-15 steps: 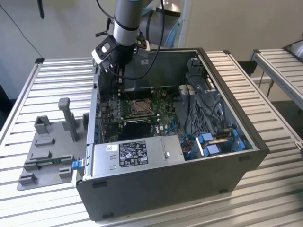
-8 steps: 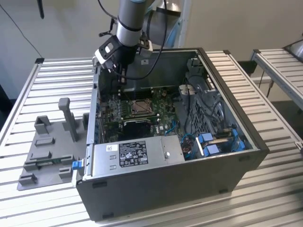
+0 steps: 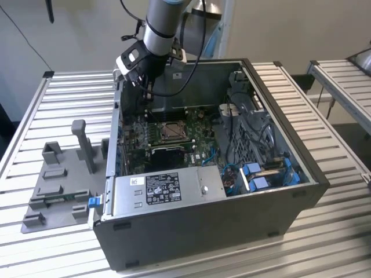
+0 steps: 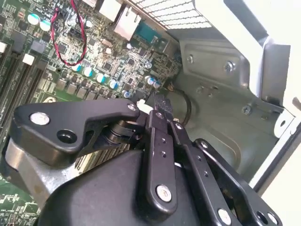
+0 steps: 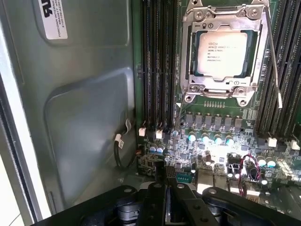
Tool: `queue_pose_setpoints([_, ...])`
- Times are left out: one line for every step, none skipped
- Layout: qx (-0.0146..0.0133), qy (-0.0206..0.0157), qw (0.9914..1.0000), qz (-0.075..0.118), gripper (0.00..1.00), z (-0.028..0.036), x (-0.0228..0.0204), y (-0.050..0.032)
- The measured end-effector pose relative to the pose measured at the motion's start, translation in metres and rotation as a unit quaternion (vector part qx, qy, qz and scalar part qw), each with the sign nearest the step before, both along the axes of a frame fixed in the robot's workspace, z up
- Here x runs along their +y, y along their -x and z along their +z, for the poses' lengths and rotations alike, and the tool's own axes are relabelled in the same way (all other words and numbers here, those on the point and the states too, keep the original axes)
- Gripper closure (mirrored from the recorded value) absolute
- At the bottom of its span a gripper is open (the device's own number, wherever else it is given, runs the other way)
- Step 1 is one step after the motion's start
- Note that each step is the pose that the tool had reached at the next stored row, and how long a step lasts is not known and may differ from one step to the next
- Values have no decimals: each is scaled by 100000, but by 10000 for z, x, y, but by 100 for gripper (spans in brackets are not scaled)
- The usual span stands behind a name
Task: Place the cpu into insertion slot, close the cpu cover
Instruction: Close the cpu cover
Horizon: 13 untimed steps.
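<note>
In the exterior view, an open computer case lying on a slatted metal table, with a grey plastic fixture beside it toward the exterior view's left. Inside the case, a green motherboard and, along the near wall, a large grey labelled box. Near the corner toward the exterior view's right, some blue connectors.

The gripper low inside the case, close to the far wall on the exterior view's left, a little apart from the socket. In both wrist views, black fingers brought together at the tips, with nothing seen between them; gripper closed and holding nothing. Under the tips, small capacitors and a looped red-and-black wire on the board.

In the first wrist view, the cpu already seated in the insertion slot, metallic face up, well apart from the gripper. The cpu cover lying down flat around the chip, the chip showing through its window. The slim wire lever running along one side of the socket; whether hooked under its catch, not possible to tell. Long black memory slots on both sides of the socket. Same socket visible in the exterior view near the middle of the board.
</note>
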State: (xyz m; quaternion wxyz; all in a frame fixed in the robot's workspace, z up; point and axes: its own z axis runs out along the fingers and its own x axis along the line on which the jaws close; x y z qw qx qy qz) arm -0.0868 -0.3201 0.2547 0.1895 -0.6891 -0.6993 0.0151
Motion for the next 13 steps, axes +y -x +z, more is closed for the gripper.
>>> queue_pose_setpoints([-1,0,100000,0,89,0,0,0])
queue_pose_setpoints([1,4,100000,-1,89,0,0,0])
queue_pose_setpoints([-2,2,100000,-2,89,0,0,0])
queue_pose_setpoints([0,4,100000,-3,89,0,0,0])
queue_pose_setpoints([-2,1,100000,-2,89,0,0,0])
queue_pose_setpoints([-3,0,100000,-1,89,0,0,0])
queue_pose_setpoints([1,2,100000,-2,89,0,0,0])
queue_pose_setpoints([0,2,100000,0,89,0,0,0])
queue_pose_setpoints([-2,0,100000,-1,89,0,0,0])
queue_pose_setpoints([0,4,100000,-2,89,0,0,0])
queue_pose_setpoints([-3,0,100000,-1,89,0,0,0])
queue_pose_setpoints([-2,1,100000,-1,89,0,0,0])
queue_pose_setpoints([-2,-1,100000,0,89,0,0,0])
